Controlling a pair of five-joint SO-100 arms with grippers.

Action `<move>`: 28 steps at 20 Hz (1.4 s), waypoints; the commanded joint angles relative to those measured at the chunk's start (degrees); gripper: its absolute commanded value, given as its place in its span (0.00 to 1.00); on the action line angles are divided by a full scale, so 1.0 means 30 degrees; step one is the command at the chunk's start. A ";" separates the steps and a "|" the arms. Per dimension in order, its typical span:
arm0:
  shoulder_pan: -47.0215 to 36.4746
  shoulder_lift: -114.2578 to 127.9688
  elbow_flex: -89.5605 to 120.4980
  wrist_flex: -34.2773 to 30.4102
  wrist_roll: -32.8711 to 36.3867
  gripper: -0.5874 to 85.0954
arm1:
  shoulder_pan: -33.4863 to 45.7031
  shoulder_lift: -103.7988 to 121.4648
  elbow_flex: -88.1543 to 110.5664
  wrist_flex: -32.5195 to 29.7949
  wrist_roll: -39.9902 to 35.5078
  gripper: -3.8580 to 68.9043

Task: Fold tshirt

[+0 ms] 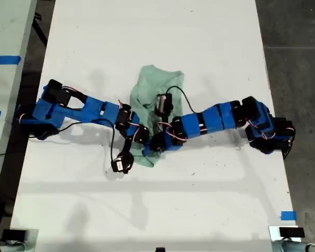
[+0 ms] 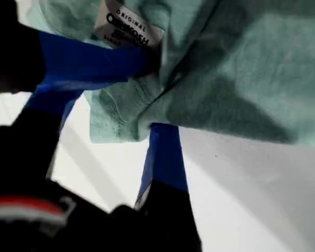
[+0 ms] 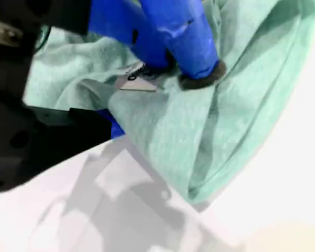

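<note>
Big white table (image 1: 147,210) fills the exterior view, dark floor (image 1: 299,52) on the exterior view's right. Two blue arms reach in, one arm from the exterior view's left (image 1: 79,107) and the other arm from the exterior view's right (image 1: 215,118), and they meet head to head near the middle of the table. Which of them is first and which is second, I cannot tell from these views.

Between them lies the tshirt (image 1: 155,86), pale mint green, bunched into a narrow crumpled strip running away from the arm tips toward the far end of the table. Its near end is buried under both wrists, so the sleeves and the neckline are hard to pick out.

Now the first wrist view: my first gripper (image 2: 155,97) has its two blue jaws pinching a gathered edge of the tshirt, the cloth wadded between them and lifted just clear of the white surface. The rest of the garment spreads past the frame and is cut off.

Second wrist view: my second gripper (image 3: 157,102) is clamped on a fold of the tshirt, one blue finger on top (image 3: 173,37) with a dark tip pressing into the fabric, the other jaw mostly hidden under the cloth. The black gripper body blocks a good part of this picture.

Smaller things: the white label (image 2: 127,26) shows printed lettering, partly covered by a jaw. A scrap of blue tape (image 1: 287,215) sits at the table edge on the exterior view's right.
</note>
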 commanded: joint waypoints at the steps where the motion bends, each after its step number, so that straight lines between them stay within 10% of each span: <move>1: 0.0527 -0.0439 -0.0234 -0.1143 -0.0498 0.01 | 0.0029 -0.0469 -0.0059 -0.0352 0.0146 0.03; 20: 0.5684 0.1816 -0.6885 0.0029 0.1816 0.01 | -0.6592 0.4688 -0.3281 0.2490 0.1758 0.03; 28: 0.1553 0.5303 -0.7295 0.4424 0.5918 0.01 | -0.2959 0.8057 -0.3193 0.7178 -0.1641 0.03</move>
